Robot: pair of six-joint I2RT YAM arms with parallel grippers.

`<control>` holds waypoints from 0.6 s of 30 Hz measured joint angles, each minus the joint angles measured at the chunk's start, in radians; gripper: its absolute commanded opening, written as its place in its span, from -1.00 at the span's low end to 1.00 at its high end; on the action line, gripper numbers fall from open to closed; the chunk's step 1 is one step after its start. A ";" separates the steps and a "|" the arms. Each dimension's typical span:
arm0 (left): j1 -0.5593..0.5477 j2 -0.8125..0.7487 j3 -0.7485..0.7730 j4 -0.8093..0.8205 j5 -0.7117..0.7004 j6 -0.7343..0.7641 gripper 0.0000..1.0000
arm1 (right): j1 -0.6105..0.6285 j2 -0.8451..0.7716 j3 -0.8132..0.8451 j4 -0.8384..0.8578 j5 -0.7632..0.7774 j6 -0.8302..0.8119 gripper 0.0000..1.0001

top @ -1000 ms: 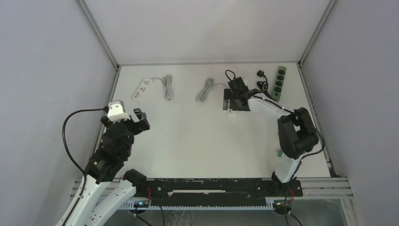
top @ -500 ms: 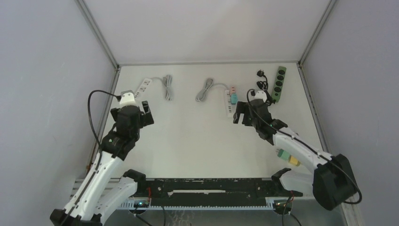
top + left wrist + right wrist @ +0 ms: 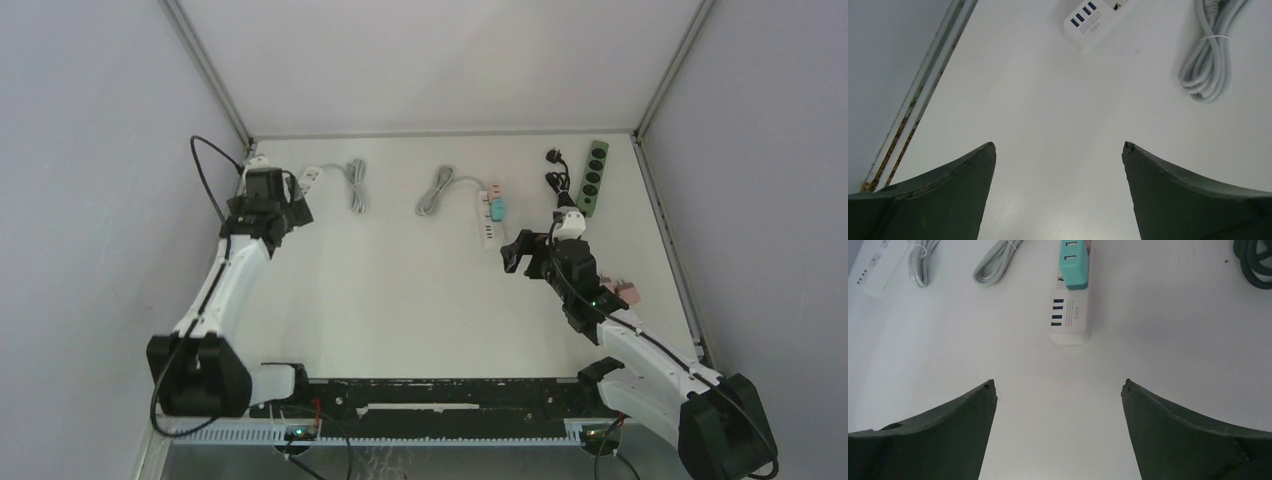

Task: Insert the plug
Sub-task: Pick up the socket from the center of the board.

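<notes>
Well, I'm watching the left gripper [image 3: 1058,145] hanging wide open and empty near the white strip [image 3: 1095,22]. Further right, the teal plug [image 3: 1074,265] is sitting in the middle strip [image 3: 1070,322], one of three here. The right gripper [image 3: 1058,382] is gaping, holding nothing. I'm worrying that a low sweep could knock the plug askew.

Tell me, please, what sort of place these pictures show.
Probably a robotics test cell: a white table enclosed by grey panels on metal framing, a left arm and a right arm bolted at its near edge, and two white power strips and a green power strip laid out.
</notes>
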 measured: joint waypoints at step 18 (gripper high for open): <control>0.164 0.731 0.592 0.022 0.198 0.174 1.00 | -0.072 -0.026 -0.022 0.049 -0.089 0.000 1.00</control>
